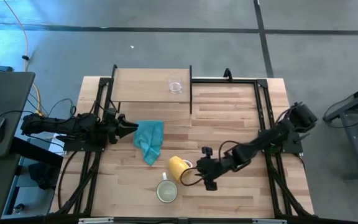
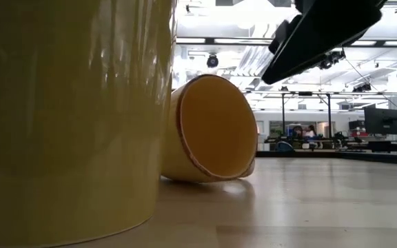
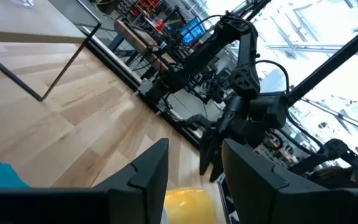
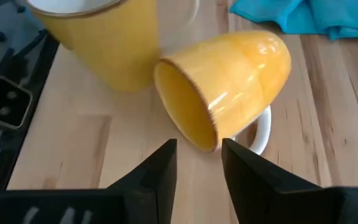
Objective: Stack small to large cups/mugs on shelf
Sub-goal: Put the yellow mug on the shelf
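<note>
The yellow-orange mug (image 4: 229, 74) lies on its side on the plank tabletop, its mouth toward my right gripper (image 4: 197, 163) and its white handle (image 4: 261, 127) low at one side. The gripper is open and slants down, with its fingertips just before the lower rim; no touch shows. The larger yellow mug (image 1: 166, 191) stands upright beside it, near the front edge. The clear glass cup (image 1: 175, 86) stands on the shelf (image 1: 143, 86) at the far side. My left gripper (image 1: 128, 127) waits open at the left, beside the teal cloth.
A teal cloth (image 1: 149, 140) lies crumpled left of centre, between the left gripper and the mugs. Black frame bars (image 1: 261, 112) run along the table's sides and back. Bare planks lie between the shelf and the mugs.
</note>
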Controlling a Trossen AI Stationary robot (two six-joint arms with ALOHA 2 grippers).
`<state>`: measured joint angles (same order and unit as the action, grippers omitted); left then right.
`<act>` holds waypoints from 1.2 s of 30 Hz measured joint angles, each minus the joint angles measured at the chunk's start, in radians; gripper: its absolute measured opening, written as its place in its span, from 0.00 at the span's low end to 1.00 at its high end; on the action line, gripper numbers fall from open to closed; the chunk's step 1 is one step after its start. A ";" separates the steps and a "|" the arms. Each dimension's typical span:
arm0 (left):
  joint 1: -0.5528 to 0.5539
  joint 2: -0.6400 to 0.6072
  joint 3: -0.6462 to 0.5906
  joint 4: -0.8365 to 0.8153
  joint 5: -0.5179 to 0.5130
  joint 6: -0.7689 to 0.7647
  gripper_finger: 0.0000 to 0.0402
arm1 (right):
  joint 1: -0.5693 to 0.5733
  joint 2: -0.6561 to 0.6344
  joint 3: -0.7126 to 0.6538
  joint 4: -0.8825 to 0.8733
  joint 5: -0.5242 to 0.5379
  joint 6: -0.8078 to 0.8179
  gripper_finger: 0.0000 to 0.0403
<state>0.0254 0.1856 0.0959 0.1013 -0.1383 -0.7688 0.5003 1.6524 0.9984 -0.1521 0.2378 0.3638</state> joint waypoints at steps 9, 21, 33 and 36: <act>0.000 0.000 0.000 -0.013 0.000 0.012 0.34 | 0.000 0.030 0.023 0.006 0.106 0.086 0.30; 0.000 0.000 0.000 -0.051 0.019 0.012 0.34 | 0.017 0.069 0.023 0.035 0.104 0.073 0.30; 0.000 0.000 0.000 -0.050 0.028 0.001 0.34 | 0.023 0.104 0.023 0.048 0.183 0.081 0.30; 0.000 0.000 0.000 -0.050 0.028 0.001 0.34 | 0.022 0.112 0.023 0.063 0.188 0.081 0.30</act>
<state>0.0254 0.1856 0.0959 0.0513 -0.1107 -0.7677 0.5220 1.7642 1.0218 -0.0890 0.4255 0.4447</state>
